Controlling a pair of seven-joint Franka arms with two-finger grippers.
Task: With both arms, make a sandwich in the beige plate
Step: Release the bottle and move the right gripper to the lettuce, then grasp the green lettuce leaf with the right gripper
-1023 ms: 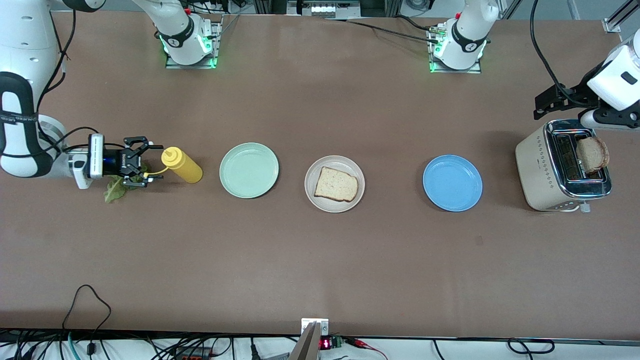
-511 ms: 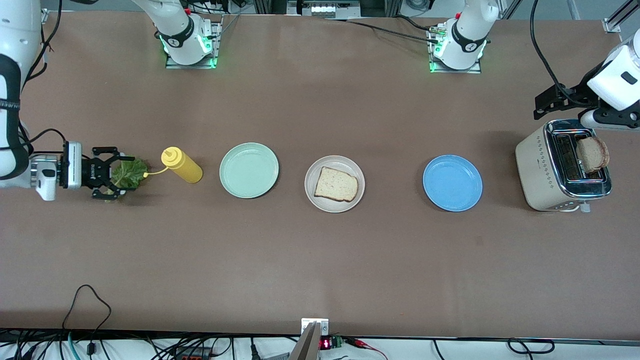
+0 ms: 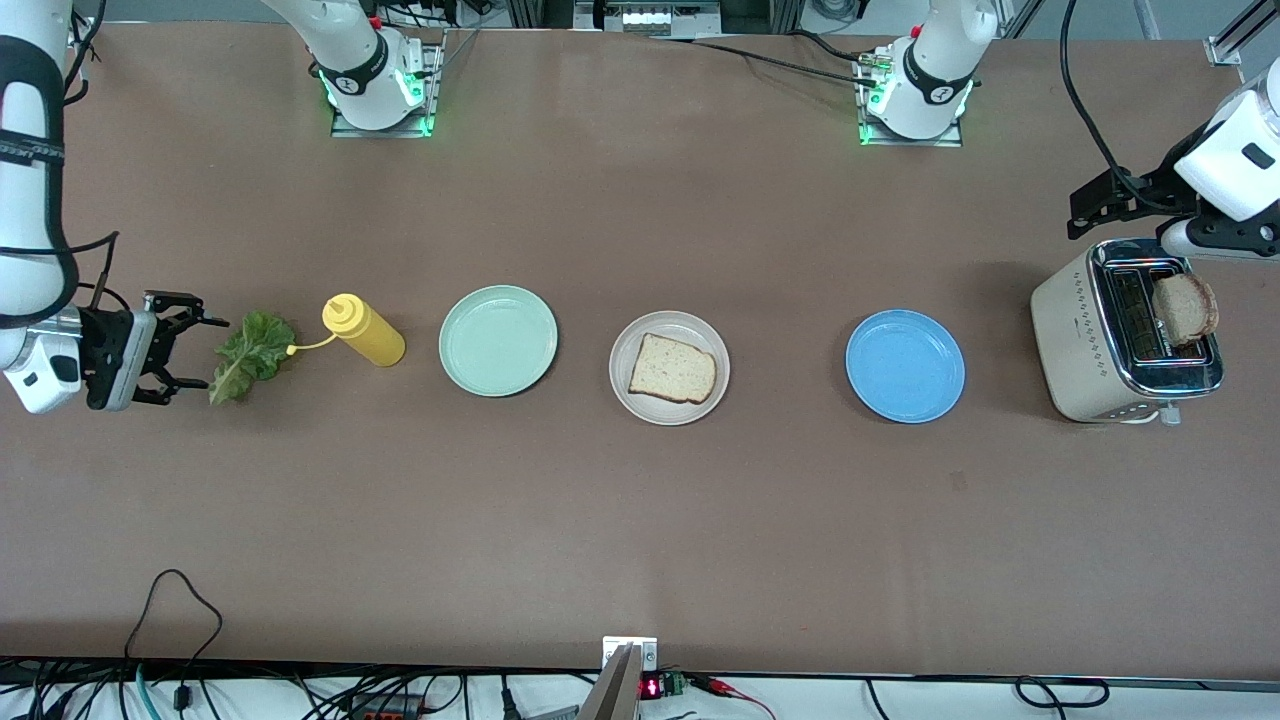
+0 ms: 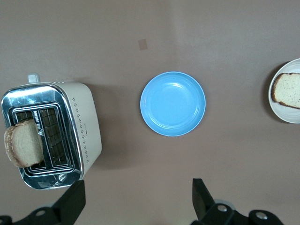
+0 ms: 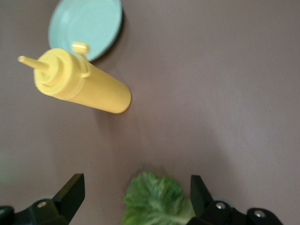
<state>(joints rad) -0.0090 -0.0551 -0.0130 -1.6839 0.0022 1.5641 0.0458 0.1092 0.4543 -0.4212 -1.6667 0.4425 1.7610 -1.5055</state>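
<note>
The beige plate [image 3: 690,411] sits mid-table with one bread slice [image 3: 672,368] on it; the left wrist view catches this plate [image 4: 281,112] and slice [image 4: 288,89] at its edge. A second slice [image 3: 1185,308] stands in the toaster [image 3: 1080,340]. A green lettuce leaf [image 3: 250,350] lies on the table beside the yellow bottle [image 3: 365,330]. My right gripper [image 3: 205,352] is open, just off the leaf toward the right arm's end; its wrist view has the leaf [image 5: 157,199] between the spread fingers [image 5: 72,190]. My left gripper [image 3: 1085,210] hangs open high beside the toaster [image 4: 51,131].
A mint green plate [image 3: 498,340] lies between the bottle and the beige plate. A blue plate [image 3: 905,365] lies between the beige plate and the toaster. Bare brown table fills the half nearer the front camera. Cables run along that table edge.
My right gripper has drawn back from over the lettuce toward the right arm's end of the table, uncovering the leaf. The left arm has not moved.
</note>
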